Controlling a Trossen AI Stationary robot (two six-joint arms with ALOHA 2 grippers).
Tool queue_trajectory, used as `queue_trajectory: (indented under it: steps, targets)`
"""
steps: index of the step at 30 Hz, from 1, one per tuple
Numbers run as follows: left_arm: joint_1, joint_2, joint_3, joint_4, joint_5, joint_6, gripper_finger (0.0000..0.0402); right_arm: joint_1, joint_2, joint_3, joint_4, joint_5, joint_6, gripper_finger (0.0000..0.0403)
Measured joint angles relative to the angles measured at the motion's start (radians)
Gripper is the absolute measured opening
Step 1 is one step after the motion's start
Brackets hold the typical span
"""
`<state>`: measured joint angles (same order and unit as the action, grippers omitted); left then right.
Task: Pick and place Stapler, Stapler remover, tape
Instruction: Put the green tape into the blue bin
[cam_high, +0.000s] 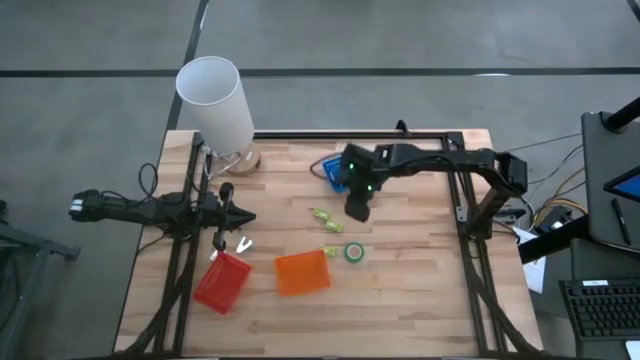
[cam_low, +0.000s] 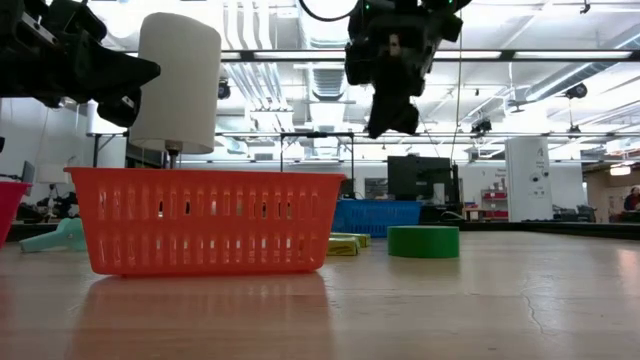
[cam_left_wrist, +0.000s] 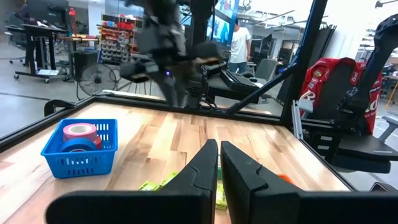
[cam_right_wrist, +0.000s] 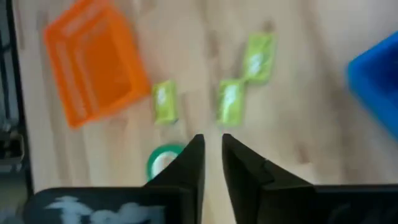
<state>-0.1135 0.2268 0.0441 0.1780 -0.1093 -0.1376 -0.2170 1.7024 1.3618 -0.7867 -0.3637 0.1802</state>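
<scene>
A green tape roll (cam_high: 354, 252) lies flat on the table, also showing in the low view (cam_low: 423, 241) and the right wrist view (cam_right_wrist: 163, 160). Pink and blue tape rolls (cam_left_wrist: 79, 134) sit in the blue bin (cam_left_wrist: 56, 155). Three small yellow-green pieces (cam_right_wrist: 231, 101) lie on the wood, and a pale V-shaped piece (cam_high: 243, 245) lies near the red bin (cam_high: 222, 281). My right gripper (cam_high: 357, 210) hangs above the table between the blue bin (cam_high: 330, 172) and the green roll, fingers nearly together, holding nothing. My left gripper (cam_high: 240, 218) waits at the table's left, shut and empty.
An orange bin (cam_high: 302, 272) and the red bin stand toward the near side. A white cylindrical lamp (cam_high: 215, 100) stands at the far left corner. Black frame rails run along the left (cam_high: 185, 250), far and right (cam_high: 465, 230) edges. Bare wood lies near right.
</scene>
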Motion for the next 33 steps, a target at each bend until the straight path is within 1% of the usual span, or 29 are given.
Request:
queue_trajectory:
  steps: [8,13,18,23,26,33]
  targets:
    - [0.000,0.000,0.000,0.000,0.000,0.000,0.0023,0.119,0.036,-0.056,0.005,0.031,0.006,0.0142]
    - [0.000,0.000,0.000,0.000,0.000,0.000,0.0023,0.171,0.060,-0.092,0.005,0.033,0.023,0.0175]
    - [0.000,0.000,0.000,0.000,0.000,0.000,0.0023,0.222,0.093,-0.096,0.019,0.064,0.022,0.0179]
    - [0.000,0.004,0.000,0.000,0.000,0.000,0.0023,0.260,0.131,-0.097,0.023,0.184,0.016,0.0171]
    - [0.000,0.005,0.000,-0.001,0.000,0.000,0.0023,0.264,0.132,-0.101,0.049,0.211,0.023,0.0167]
    - [0.000,0.005,0.000,0.000,0.000,0.000,0.0023,0.264,0.137,-0.119,0.093,0.208,0.027,0.0169]
